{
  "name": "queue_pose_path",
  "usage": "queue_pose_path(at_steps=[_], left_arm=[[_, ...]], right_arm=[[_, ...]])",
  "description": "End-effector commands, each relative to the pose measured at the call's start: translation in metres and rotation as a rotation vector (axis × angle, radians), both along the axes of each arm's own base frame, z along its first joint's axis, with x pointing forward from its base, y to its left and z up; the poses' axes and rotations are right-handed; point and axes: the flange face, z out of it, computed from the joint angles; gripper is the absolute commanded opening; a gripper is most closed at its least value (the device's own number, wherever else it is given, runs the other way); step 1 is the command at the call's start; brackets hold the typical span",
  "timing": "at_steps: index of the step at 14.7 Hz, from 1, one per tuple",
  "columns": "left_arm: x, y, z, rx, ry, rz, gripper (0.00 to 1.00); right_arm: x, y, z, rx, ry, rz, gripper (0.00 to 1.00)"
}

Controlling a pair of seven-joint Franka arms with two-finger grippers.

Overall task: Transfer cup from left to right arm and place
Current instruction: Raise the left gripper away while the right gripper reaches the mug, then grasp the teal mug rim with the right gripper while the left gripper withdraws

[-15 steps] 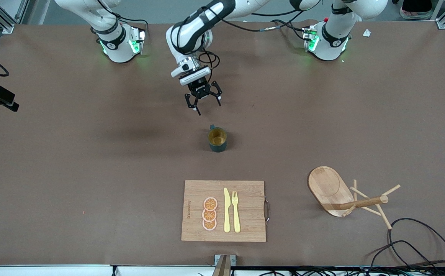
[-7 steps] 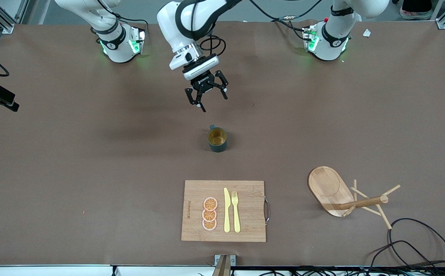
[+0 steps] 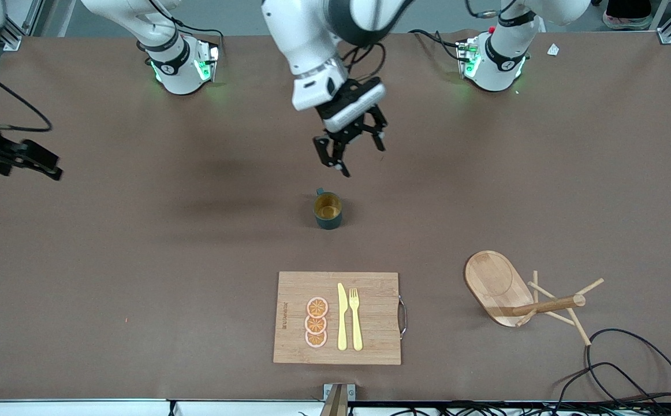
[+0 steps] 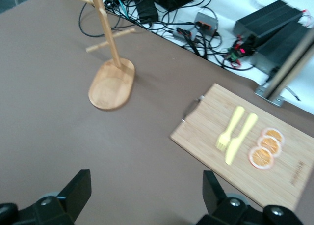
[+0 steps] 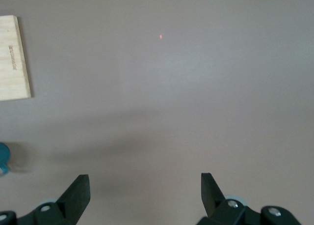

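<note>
The cup (image 3: pixel 328 211), a dark teal-green mug with a gold inside, stands upright near the middle of the table with its handle toward the robots' bases. My left gripper (image 3: pixel 361 157) hangs open and empty over the bare table between the bases and the cup, a little toward the left arm's end. Its wrist view shows open fingers (image 4: pixel 77 188) and no cup. My right gripper (image 5: pixel 144 182) is open and empty over the right arm's end of the table. Its dark hand (image 3: pixel 23 159) shows at the front view's edge. A teal sliver of the cup (image 5: pixel 2 158) shows in the right wrist view.
A wooden cutting board (image 3: pixel 370 289) with three orange slices, a yellow knife and a fork lies nearer the front camera than the cup. A wooden mug tree (image 3: pixel 494 283) stands toward the left arm's end, with black cables (image 3: pixel 630 358) by the table corner.
The left gripper swung toward the left arm's end and turned, staying open. The right hand moved inward over the table's edge. The cup has not moved.
</note>
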Motion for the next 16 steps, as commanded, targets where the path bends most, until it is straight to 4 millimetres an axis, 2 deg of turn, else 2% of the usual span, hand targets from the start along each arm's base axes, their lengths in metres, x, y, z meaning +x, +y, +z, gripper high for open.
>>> queue_pose_path(at_steps=[1, 4, 7, 9, 11, 14, 16], left_arm=[[0.036, 0.066, 0.044, -0.029, 0.111, -0.015, 1.00], [0.070, 0.139, 0.085, -0.132, 0.230, -0.022, 1.00], [0.102, 0.200, 0.096, -0.216, 0.307, -0.005, 1.00], [0.120, 0.237, 0.100, -0.262, 0.348, -0.008, 1.00], [0.129, 0.257, 0.101, -0.286, 0.370, -0.022, 1.00], [0.131, 0.262, 0.101, -0.287, 0.385, -0.049, 1.00], [0.131, 0.265, 0.103, -0.310, 0.404, -0.070, 1.00]], right_arm=[[0.011, 0.062, -0.031, -0.009, 0.017, -0.116, 1.00], [0.021, 0.153, -0.082, -0.022, 0.023, -0.257, 1.00], [0.024, 0.239, -0.151, -0.033, 0.031, -0.344, 1.00], [0.025, 0.287, -0.195, 0.007, 0.046, -0.433, 1.00], [0.020, 0.334, -0.234, 0.044, 0.043, -0.507, 1.00], [0.009, 0.395, -0.288, 0.078, 0.013, -0.562, 1.00], [0.004, 0.413, -0.299, 0.114, 0.023, -0.591, 1.00]])
